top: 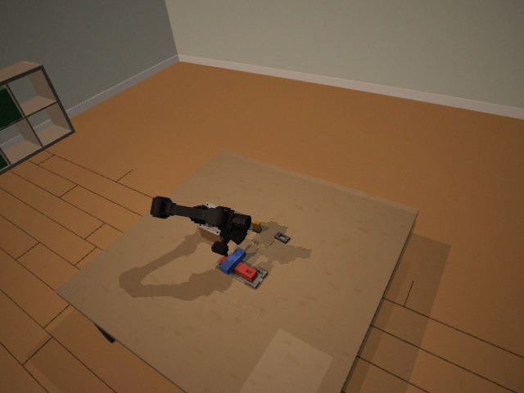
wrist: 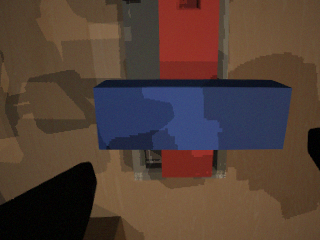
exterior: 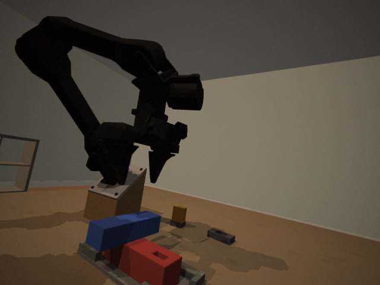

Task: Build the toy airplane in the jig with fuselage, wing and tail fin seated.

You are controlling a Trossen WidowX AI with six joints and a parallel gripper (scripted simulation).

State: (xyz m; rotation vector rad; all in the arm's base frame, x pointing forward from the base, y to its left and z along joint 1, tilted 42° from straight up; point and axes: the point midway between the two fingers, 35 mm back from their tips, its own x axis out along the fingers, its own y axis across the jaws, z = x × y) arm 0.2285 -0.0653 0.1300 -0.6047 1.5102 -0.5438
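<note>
The red fuselage lies lengthwise in the grey cradle, nearer one side wall in the wrist view. The blue wing lies across its top; its tab and the socket under it are hidden. The socket near the tail is empty. The orange tail fin stands upright in a small dark holder behind. My gripper is open and empty, pointing down above the wing end of the cradle.
A dark slotted block lies on the table, to the right of the tail fin. The arm's wooden base stands behind the cradle. A shelf stands against the far left wall.
</note>
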